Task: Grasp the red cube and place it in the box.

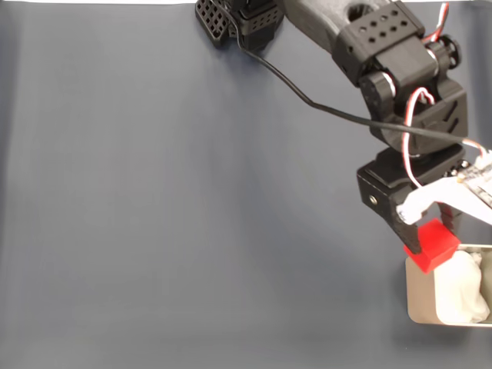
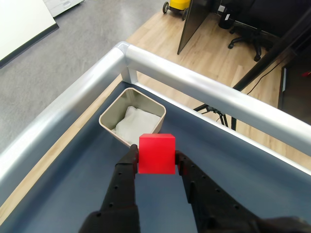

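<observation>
My gripper (image 1: 433, 240) is shut on the red cube (image 1: 433, 245), which hangs in the air at the right side of the fixed view, at the far-left corner of the box (image 1: 419, 296). In the wrist view the red cube (image 2: 156, 154) sits squeezed between my two black fingers (image 2: 125, 179), and the beige box (image 2: 109, 117) lies just beyond it near the table's corner. A crumpled white cloth lines the box's inside.
The table top is a dark blue-grey mat (image 1: 192, 215). A silver metal rail (image 2: 209, 92) runs along the table's edges close behind the box. A black cable (image 1: 307, 100) trails from the arm's base across the mat.
</observation>
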`<action>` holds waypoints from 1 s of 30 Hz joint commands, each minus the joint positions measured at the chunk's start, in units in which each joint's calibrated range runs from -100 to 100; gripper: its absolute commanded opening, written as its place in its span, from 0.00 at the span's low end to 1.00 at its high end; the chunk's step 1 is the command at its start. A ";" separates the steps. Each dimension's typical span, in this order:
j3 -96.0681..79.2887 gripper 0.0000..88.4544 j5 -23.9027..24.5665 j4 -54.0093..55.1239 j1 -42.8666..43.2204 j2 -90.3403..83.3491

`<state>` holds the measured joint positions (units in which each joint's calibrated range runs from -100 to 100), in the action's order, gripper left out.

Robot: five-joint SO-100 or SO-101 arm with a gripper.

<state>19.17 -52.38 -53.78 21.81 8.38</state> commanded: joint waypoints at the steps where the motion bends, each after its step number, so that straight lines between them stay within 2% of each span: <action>1: 5.28 0.03 -0.44 1.16 0.92 0.89; 30: 26.27 0.03 -1.03 0.91 3.62 18.83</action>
<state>41.05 -52.97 -53.78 24.63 27.49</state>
